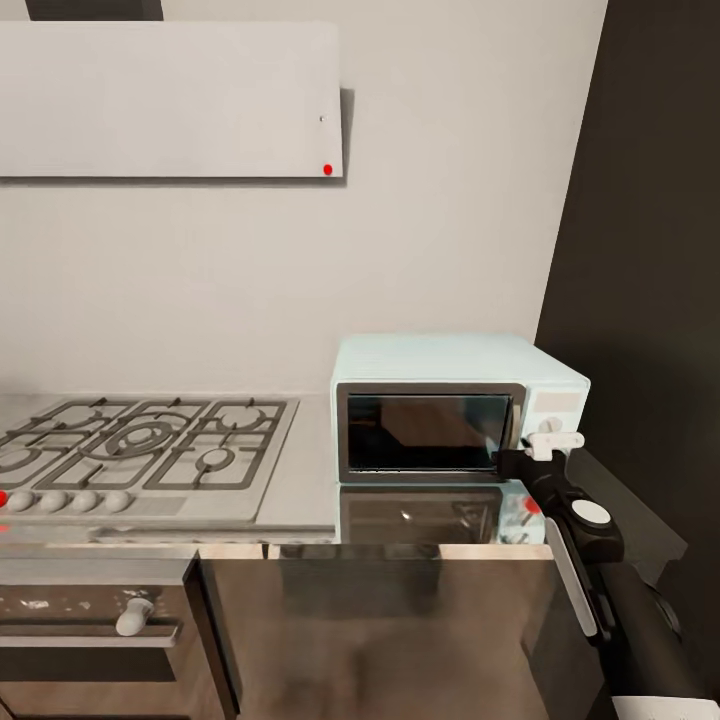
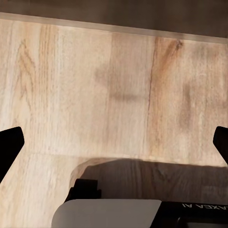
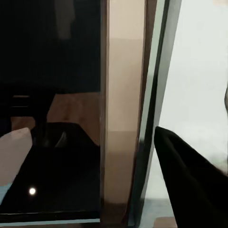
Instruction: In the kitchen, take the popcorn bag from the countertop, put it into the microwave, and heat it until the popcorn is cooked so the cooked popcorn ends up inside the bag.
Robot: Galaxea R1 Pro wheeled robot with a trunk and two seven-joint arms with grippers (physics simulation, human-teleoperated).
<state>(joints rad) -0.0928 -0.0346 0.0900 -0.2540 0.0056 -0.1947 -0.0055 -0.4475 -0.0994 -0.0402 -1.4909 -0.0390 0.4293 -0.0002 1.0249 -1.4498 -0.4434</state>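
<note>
The pale mint microwave (image 1: 440, 365) stands on the grey countertop (image 1: 305, 480) with its dark glass door shut. My right gripper (image 1: 516, 462) is up against the door's right edge, just below the white knob panel (image 1: 556, 410). In the right wrist view the door glass (image 3: 47, 71) and its grey frame (image 3: 121, 118) are very close, with one black finger (image 3: 190, 185) over the white panel side; the jaws look apart with nothing held. My left gripper (image 2: 114, 142) is open over a wooden floor (image 2: 114, 80). The popcorn bag is out of view.
A steel gas hob (image 1: 150, 445) with black grates lies left of the microwave, under a flat white hood (image 1: 170, 100). A tall black cabinet (image 1: 650, 250) rises just right of the microwave. Below the hob is a steel oven front (image 1: 90, 610) with a knob.
</note>
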